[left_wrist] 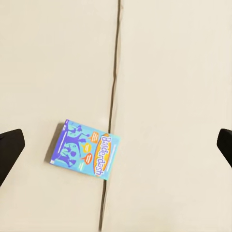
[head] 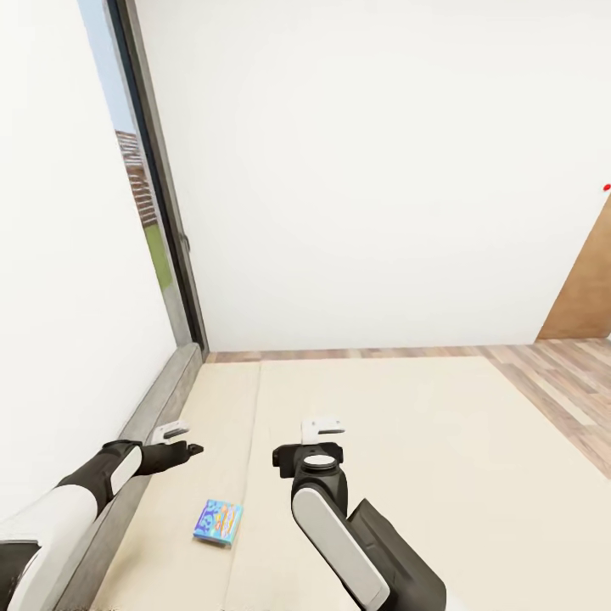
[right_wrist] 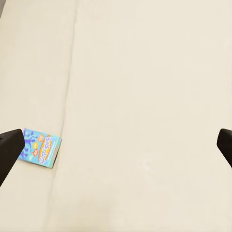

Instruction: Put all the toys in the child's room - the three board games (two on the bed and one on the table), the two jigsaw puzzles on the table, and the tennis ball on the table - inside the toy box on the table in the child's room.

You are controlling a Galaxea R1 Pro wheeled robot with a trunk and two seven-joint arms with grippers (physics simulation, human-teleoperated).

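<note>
A small blue board game [head: 218, 521] lies flat on the beige bed [head: 390, 441], right by the seam between the two mattress parts. It also shows in the left wrist view [left_wrist: 86, 155] and the right wrist view [right_wrist: 41, 148]. My left gripper [head: 182, 440] hangs open above the mattress, a little beyond the box and near the grey headboard [head: 161, 399]. Its dark fingertips [left_wrist: 10, 147] stand wide apart with nothing between them. My right gripper [head: 311, 437] is open too, over the mattress to the right of the box, with its fingertips [right_wrist: 9, 150] spread and empty.
A tall window with a dark frame [head: 161, 195] runs down the left wall to the bed. A white wall [head: 365, 170] stands behind the bed. Wooden floor [head: 560, 382] and a brown door [head: 585, 288] lie at the right.
</note>
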